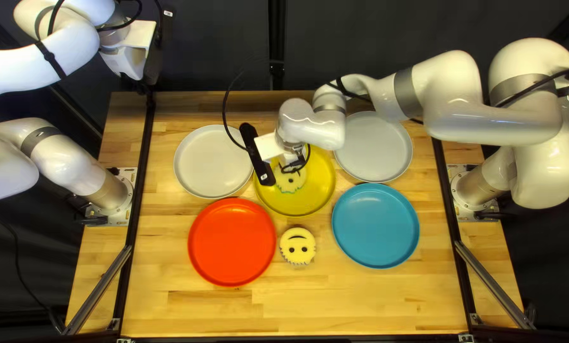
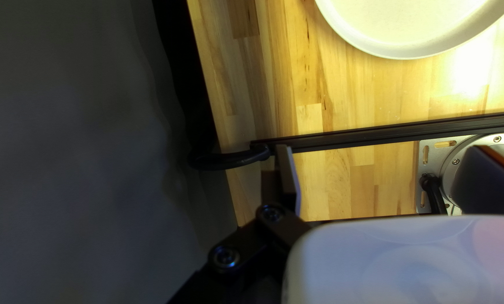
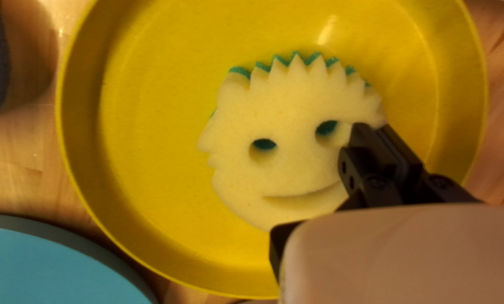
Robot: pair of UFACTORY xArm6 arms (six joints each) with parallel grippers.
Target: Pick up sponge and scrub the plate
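Note:
In the top left view my right gripper (image 1: 294, 166) points down into the yellow plate (image 1: 304, 202) over a pale yellow smiley sponge (image 1: 291, 180). The right wrist view shows my right gripper (image 3: 371, 130) closed at the rim of the sponge (image 3: 285, 129), pinching it beside one eye; the pinched part is mostly covered. This sponge lies face up inside the yellow plate (image 3: 150, 186). My left gripper (image 1: 149, 73) is raised at the far left, away from the plates. Up close, my left gripper (image 2: 388, 169) stands open with nothing between its fingers.
Around the yellow plate are a white plate (image 1: 213, 161), a grey plate (image 1: 374, 147), a red plate (image 1: 232, 241) and a blue plate (image 1: 375, 225). A second smiley sponge (image 1: 298, 246) sits between the red and blue ones. Black rails (image 1: 146, 171) run along the sides.

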